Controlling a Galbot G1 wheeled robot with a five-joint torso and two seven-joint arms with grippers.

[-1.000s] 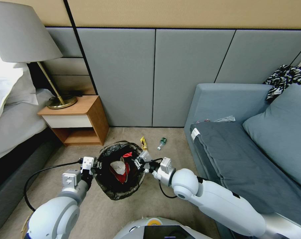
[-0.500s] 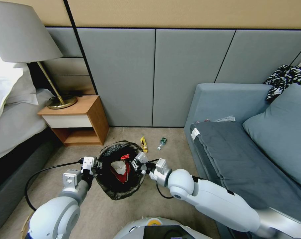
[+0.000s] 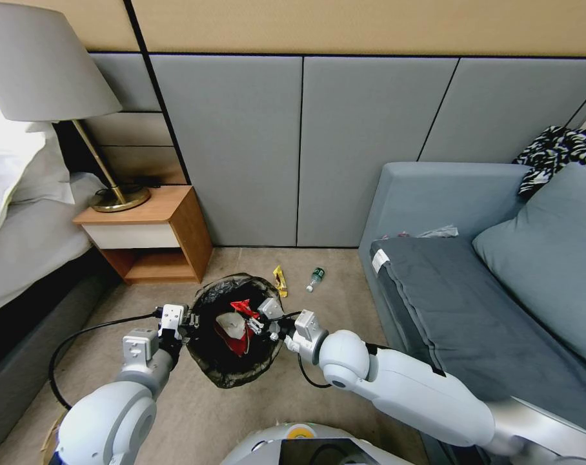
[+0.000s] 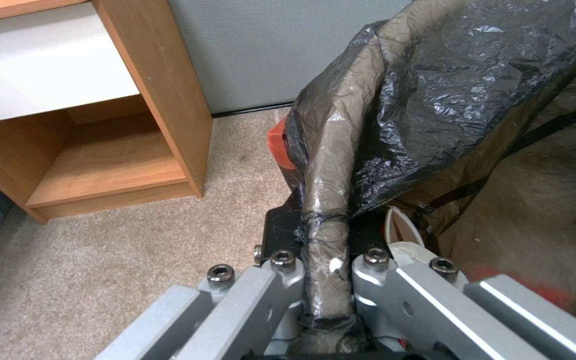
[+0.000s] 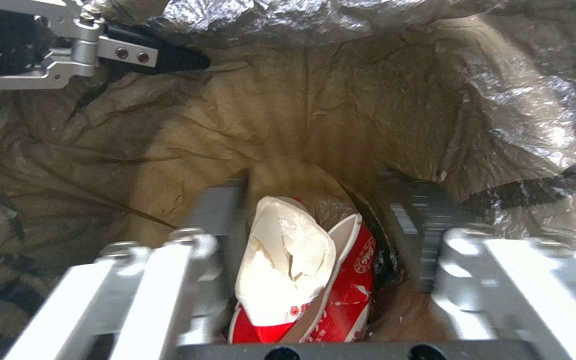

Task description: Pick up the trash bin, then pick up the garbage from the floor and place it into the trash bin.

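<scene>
The trash bin [image 3: 232, 361] hangs tilted above the carpet, its black bag folded over the rim. My left gripper [image 3: 184, 323] is shut on the near-left rim; the pinched bag edge [image 4: 325, 280] runs between its fingers [image 4: 281, 272]. My right gripper [image 3: 259, 318] is open over the bin's mouth, with the fingers [image 5: 218, 215] spread wide. A red-and-white carton [image 5: 301, 270] and a crumpled, mostly white one lie inside the bin below them. On the floor behind the bin lie a yellow wrapper [image 3: 279, 280] and a small bottle [image 3: 315, 279].
A wooden nightstand [image 3: 170, 232] with a lamp stands to the left rear, and a bed lies further left. A grey sofa [image 3: 474, 297] runs along the right. Grey wall panels close off the back. A black cable [image 3: 80, 336] loops by my left arm.
My right arm has moved left, bringing its gripper further over the bin's mouth. The bin and my left arm have stayed put.
</scene>
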